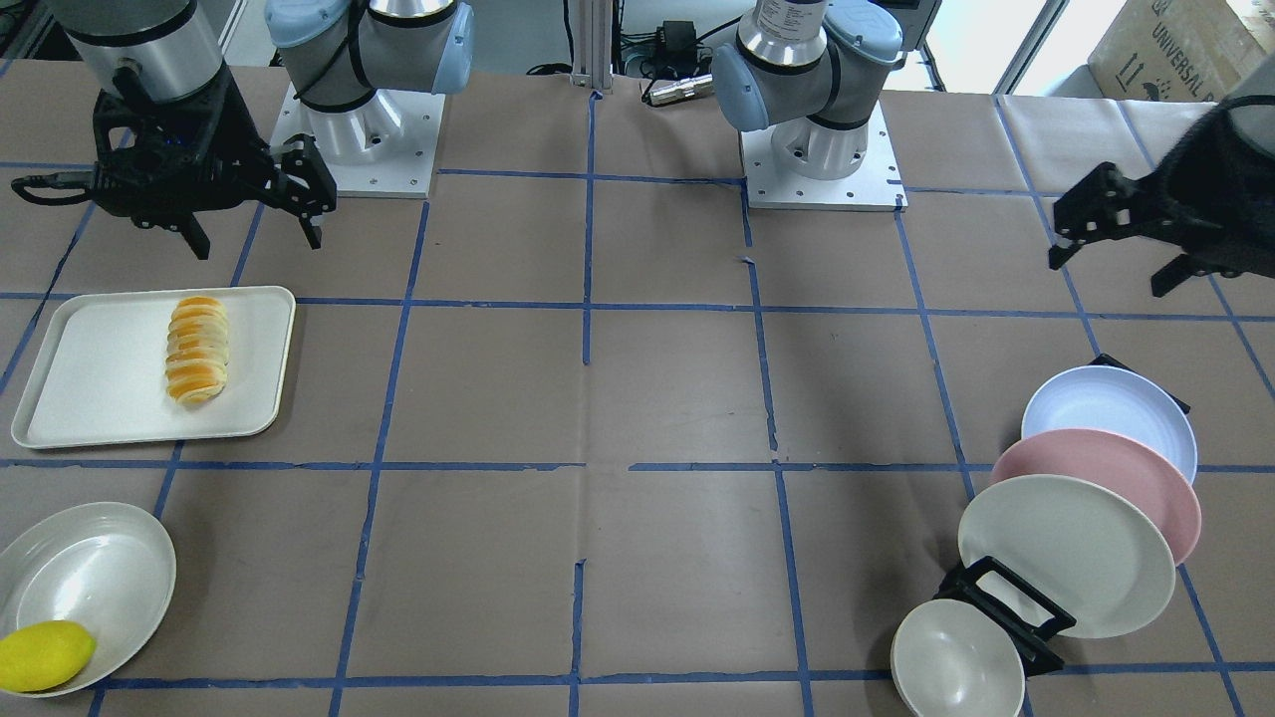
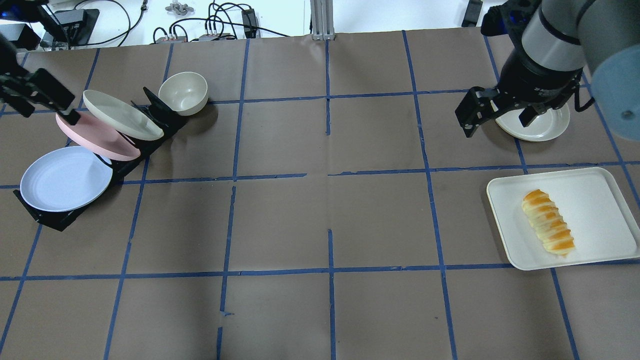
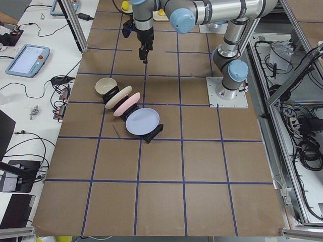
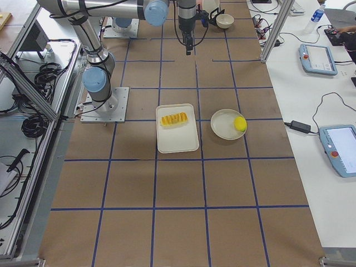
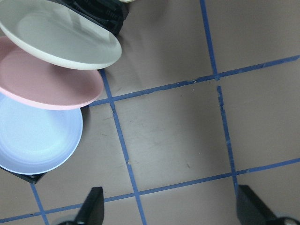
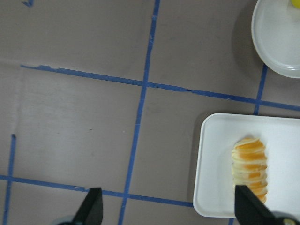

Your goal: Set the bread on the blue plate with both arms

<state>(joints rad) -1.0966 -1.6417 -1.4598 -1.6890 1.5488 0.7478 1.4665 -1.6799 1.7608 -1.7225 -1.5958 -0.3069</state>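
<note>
Nearest the lens, the right gripper (image 6: 169, 208) hung with its fingers spread wide and nothing between them, only brown table (image 6: 70, 117) below. The left gripper (image 5: 171, 208) was the same: parted and empty, held above the paper.

The riskier half looked to be the blue plate (image 5: 33, 140). It leaned in a black rack (image 2: 50, 220) with the pink plate (image 5: 47, 82) overlapping its upper edge and the cream plate (image 5: 61, 37) over that. A pull at a poor angle would probably drag the pink plate along or shift the rack. The bread (image 6: 250, 166) had its own hazard: ridged and likely soft, it could squash under a hard pinch, or roll out of a grip taken off-centre.

The bread lay on a white tray (image 6: 211, 187), near the tray's middle. In the right wrist view it sat well off the gripper's centre, roughly in line with one fingertip, and its long axis ran across the line the fingers would close along. The blue plate sat likewise to one side of the left gripper, beyond one fingertip rather than between the two. Both grippers were well clear of their targets.
</note>
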